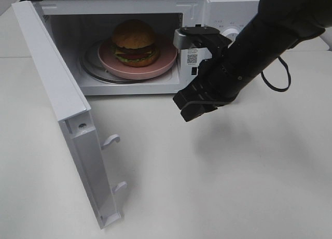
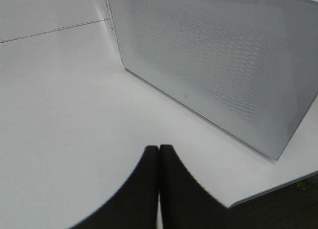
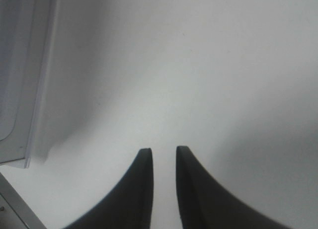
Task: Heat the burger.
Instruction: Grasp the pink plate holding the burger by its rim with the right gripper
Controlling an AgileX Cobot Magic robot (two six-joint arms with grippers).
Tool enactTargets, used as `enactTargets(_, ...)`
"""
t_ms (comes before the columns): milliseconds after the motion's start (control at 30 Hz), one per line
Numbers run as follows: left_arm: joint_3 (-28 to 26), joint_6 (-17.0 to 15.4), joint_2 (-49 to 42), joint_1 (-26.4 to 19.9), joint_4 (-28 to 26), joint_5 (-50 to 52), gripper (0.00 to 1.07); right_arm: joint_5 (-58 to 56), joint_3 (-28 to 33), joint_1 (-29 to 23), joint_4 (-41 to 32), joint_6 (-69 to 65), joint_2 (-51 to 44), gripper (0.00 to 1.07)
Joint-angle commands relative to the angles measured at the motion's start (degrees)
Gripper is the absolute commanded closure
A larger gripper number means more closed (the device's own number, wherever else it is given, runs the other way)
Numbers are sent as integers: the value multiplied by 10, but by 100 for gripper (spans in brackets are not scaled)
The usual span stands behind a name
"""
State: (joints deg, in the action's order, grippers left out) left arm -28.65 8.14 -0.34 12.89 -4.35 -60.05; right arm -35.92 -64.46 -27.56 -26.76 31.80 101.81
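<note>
1. I see the round golden-bun burger (image 1: 135,41) on a pink round plate (image 1: 158,68) inside the open white microwave (image 1: 220,13), apart from my right gripper (image 1: 188,108).
2. Right jaws: slightly parted, holding nothing.
3. Left gripper (image 2: 159,147): jaws pressed together, empty.

The microwave (image 1: 199,11) bears a QR-code sticker (image 1: 192,57), its print apparently unreadable.

Lit brightly and evenly from overhead. Noted soft, diffuse shadow on bench (image 1: 233,187) below right tool (image 1: 185,109), and fainter shading inside microwave (image 1: 129,3). Found near-washout on white surfaces in wrist views. Recorded blurred, out-of-focus fingers (image 3: 139,189) close to both wrist lenses.
</note>
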Motion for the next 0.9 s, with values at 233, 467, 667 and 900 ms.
enactTargets(233,2,-2,-11,-2,-5,8,106,4,-49,-47,22,104,-5,77)
enactTargets(467,2,-2,-11,-2,-5,8,106,29,-88,-72,102,157,-5,68)
enactTargets(667,2,-2,-11,-2,-5,8,106,31,-97,-93,109,250,10,61)
enactTargets(900,2,-2,-11,-2,-5,8,106,46,-125,-119,145,247,46,47)
